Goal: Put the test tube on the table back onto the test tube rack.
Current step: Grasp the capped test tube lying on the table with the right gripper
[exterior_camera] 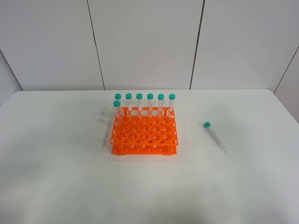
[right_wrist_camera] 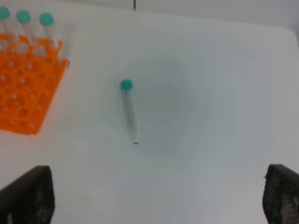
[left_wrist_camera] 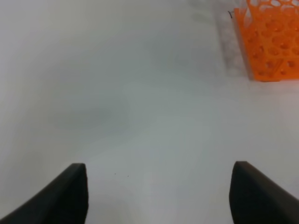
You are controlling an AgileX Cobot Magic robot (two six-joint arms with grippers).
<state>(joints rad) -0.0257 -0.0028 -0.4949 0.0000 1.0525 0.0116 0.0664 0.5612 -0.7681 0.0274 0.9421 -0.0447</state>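
The test tube [exterior_camera: 214,136] lies flat on the table [exterior_camera: 56,149]. In the exterior high view it is to the right of the test tube rack [exterior_camera: 144,135] and well apart from it. Its teal cap [exterior_camera: 207,124] points toward the far edge of the table and its conical tip toward the near edge, with the tube at a slight slant. The orange, two-tiered rack stands near the middle of the table and holds seven other tubes [exterior_camera: 139,101] upright: six along its back row and one at the left end of the next row (all with the same teal caps). The left fingers [left_wrist_camera: 65,198] are spread wide over bare table with nothing between them, and a corner of the rack [left_wrist_camera: 271,42] shows in their camera's view. The right fingers [right_wrist_camera: 28,200] are also spread wide and empty. The lying tube [right_wrist_camera: 128,109] shows ahead of them, touched by neither, and the rack [right_wrist_camera: 23,88] sits off to one side.
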